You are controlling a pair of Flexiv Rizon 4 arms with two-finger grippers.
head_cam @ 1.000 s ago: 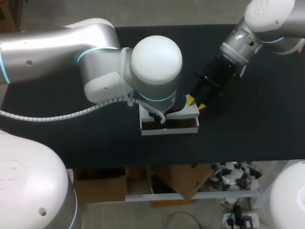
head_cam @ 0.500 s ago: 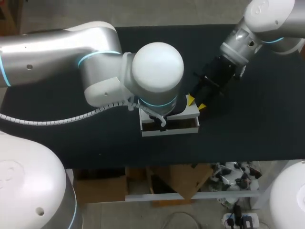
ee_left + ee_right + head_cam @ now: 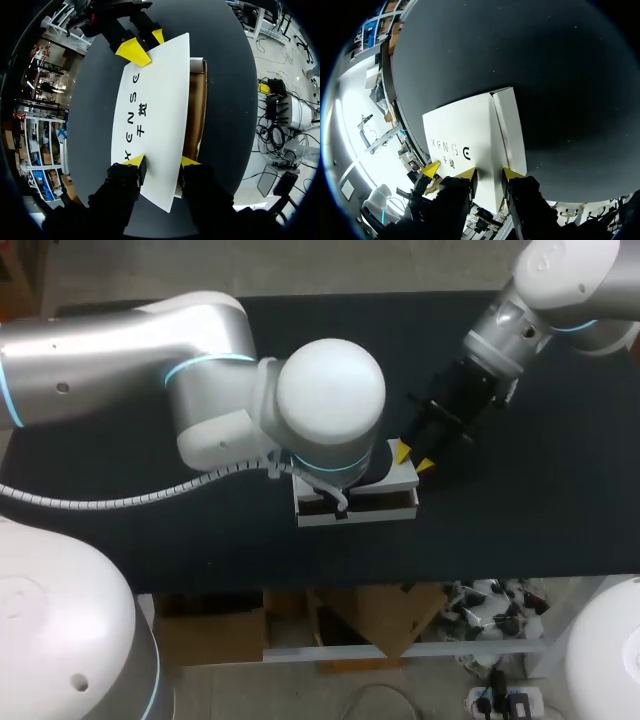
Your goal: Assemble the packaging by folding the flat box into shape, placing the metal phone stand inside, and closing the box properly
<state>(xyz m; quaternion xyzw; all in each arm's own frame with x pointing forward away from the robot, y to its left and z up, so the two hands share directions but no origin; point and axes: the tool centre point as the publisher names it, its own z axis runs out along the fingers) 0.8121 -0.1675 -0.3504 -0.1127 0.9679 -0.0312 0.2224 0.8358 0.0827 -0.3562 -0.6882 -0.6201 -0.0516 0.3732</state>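
Between and under both sets of jaws sits the white box (image 3: 355,512) on the dark bench (image 3: 520,530), already folded up. Its lid (image 3: 150,110) is lowered but not shut: a brown gap shows along the free edge, just beside the left jaws. Those left jaws are parted a moderate way and point straight down at one short end of the lid. One yellow fingertip (image 3: 134,161) is over one long edge, the other just off the free edge above the gap. Looks like resting or pressing on the panel, not pinching it. At the opposite short end the right jaws are also parted, and their fingertips (image 3: 468,174) straddle the crease between the lid and a thinner white strip beside it. Nothing is gripped from two sides that I can see. Likely reason for the setup: one arm per end, so the lid comes down level and the box can't slide or twist while being pushed home. From overhead the left arm (image 3: 210,390) hides its own jaws. No phone stand identifiable; the interior is dark and mostly under the lid, so can't tell if it's in. Judged stage: closing step, free edge not yet tucked. Risk: an uneven push could buckle the thin card or pop a corner.
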